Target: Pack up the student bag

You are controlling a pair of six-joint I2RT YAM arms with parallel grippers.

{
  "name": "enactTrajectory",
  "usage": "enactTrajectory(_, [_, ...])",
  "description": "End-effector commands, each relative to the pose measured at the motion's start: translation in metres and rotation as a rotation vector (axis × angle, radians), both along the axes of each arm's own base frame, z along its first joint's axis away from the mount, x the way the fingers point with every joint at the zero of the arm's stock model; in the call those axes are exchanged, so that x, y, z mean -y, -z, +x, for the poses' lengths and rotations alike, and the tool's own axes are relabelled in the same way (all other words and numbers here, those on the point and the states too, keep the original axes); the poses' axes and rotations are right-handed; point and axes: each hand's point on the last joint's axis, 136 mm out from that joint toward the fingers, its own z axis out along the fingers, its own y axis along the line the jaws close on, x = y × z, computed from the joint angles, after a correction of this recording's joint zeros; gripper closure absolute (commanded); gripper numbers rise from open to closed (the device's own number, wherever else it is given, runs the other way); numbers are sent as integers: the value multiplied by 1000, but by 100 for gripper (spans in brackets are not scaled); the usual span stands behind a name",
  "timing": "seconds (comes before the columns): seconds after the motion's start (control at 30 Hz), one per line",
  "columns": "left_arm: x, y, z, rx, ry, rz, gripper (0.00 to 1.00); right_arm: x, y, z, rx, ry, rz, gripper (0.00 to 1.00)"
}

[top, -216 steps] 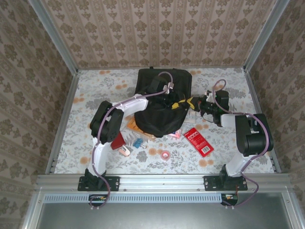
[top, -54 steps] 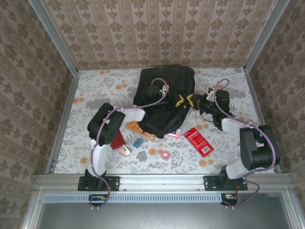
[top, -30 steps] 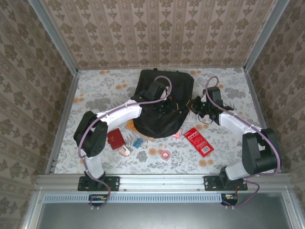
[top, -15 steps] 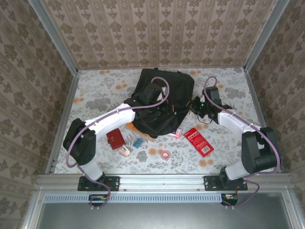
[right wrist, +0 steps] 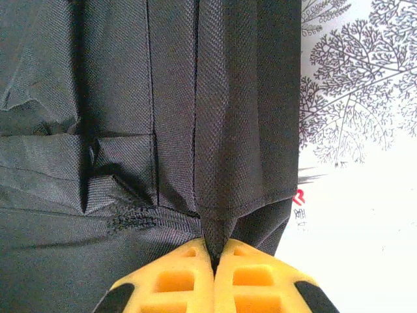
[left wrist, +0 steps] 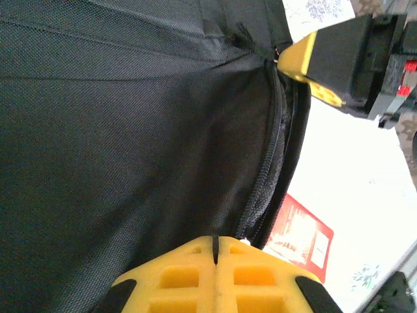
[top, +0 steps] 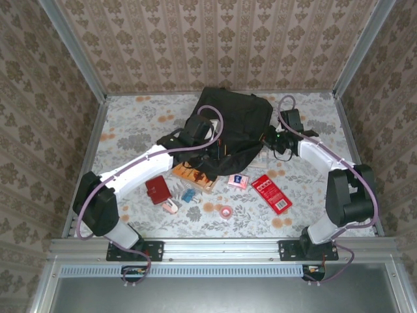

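Since half a second ago, both my arms have carried the student bag [top: 241, 124] toward 1 o'clock across the table [top: 130, 124]; my left arm now reaches further out, its elbow low at 8 o'clock; the orange pack [top: 192, 175] and pink packet [top: 238, 180], then partly under the bag, lie uncovered.

Left gripper [left wrist: 215, 244]: jaws pressed fully together; the bag's zipper edge runs down into the tips, so I have it pinched there; black fabric spreads from the tips toward 10 o'clock. At 1 o'clock in that wrist view, one yellow finger [left wrist: 319, 62] of my right gripper [right wrist: 214, 251] meets the same zipper line.

Right gripper: jaws likewise tight together, clamped on a fold of the bag's black hem; stitched seams run from the tips toward 12 o'clock; the patterned table cover shows at 2 o'clock.

Seen from above, the bag lies slumped at the far centre of the table; my left gripper sits at its 7 o'clock side and my right gripper at its 3 o'clock edge. The orange pack lies just beside the bag at 7 o'clock; the pink packet is near at 6 o'clock; the red box [top: 272, 193] is at 5 o'clock. Nearer my bases and well apart from the bag lie the red wallet [top: 156, 189], a blue clip [top: 188, 195] and a tape roll [top: 226, 211].
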Motion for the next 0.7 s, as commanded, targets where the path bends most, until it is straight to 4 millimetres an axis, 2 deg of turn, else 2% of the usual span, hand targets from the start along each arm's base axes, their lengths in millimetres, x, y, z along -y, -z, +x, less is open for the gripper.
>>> enactTrajectory(0.0, [-5,-21,0,83,37,42,100,22,-2,5,-21,22,-105,72])
enactTrajectory(0.07, [2,-22,1,91,53,40,100,12,-16,2,-21,17,-75,48])
enactTrajectory(0.13, [9,-28,2,109,69,37,100,4,-27,-6,-46,40,-32,35])
enactTrajectory(0.3, [25,-47,7,190,111,54,100,-18,-51,-35,-103,91,77,36])
enactTrajectory(0.43, [33,-53,9,207,129,60,100,-37,-44,-57,-183,143,187,34])
enactTrajectory(0.53, [39,-54,7,213,143,56,100,-55,-42,-61,-202,175,326,32])
enactTrajectory(0.67, [48,-50,1,215,165,59,100,-70,-47,-56,-181,182,394,32])
